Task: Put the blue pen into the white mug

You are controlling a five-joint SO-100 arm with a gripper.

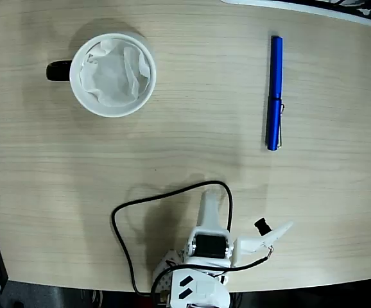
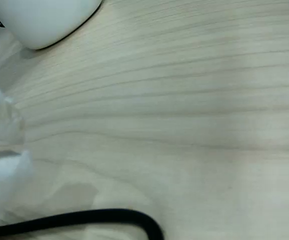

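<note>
One glossy blue pen (image 1: 275, 94), silver clip | white mug (image 1: 113, 74) paper-lined | claw (image 1: 212, 205) state unclear

No readable text, label, brand, number or sign shows in either the fixed or wrist view

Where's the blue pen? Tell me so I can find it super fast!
Look at the wooden table from above in the fixed view. The white mug sits at the upper left; go across to the upper right, and the pen lies alone there, pointing up and down. It is the only long, thin, shiny blue thing, with a silver clip.
</note>
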